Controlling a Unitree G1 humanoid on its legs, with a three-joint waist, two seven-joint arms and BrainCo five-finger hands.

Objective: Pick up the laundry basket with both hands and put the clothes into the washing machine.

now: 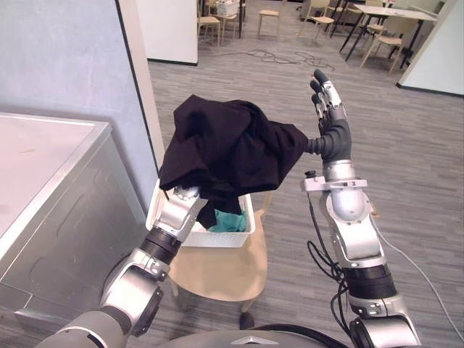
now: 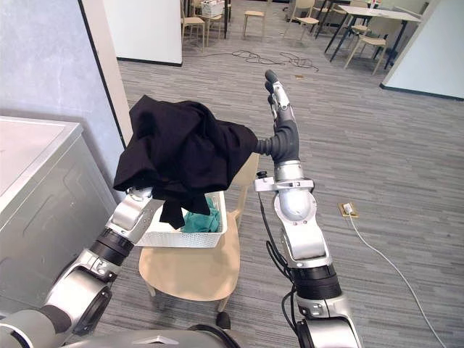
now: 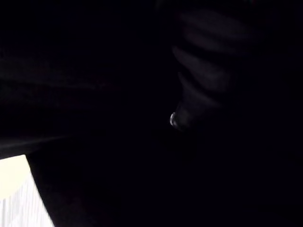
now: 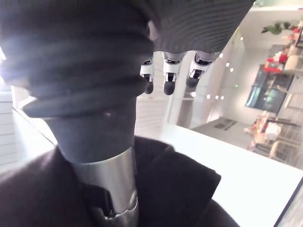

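A black garment (image 1: 228, 148) hangs bunched above a white laundry basket (image 1: 217, 239) that stands on a wooden chair (image 1: 217, 274). A teal cloth (image 1: 228, 220) lies in the basket. My left arm (image 1: 177, 214) reaches up under the garment, and my left hand (image 3: 199, 85) shows only dimly in the dark beneath the cloth. My right hand (image 1: 332, 119) is raised to the right of the garment, open with its fingers straight up. Its thumb (image 4: 116, 189) points into the black cloth's edge. The silver-grey washing machine (image 1: 51, 181) stands at the left.
A blue-grey wall (image 1: 65, 58) rises behind the washing machine. Tables and chairs (image 1: 380, 29) stand far back across the grey floor. A floor socket with a white cable (image 2: 348, 210) lies to the right of the chair.
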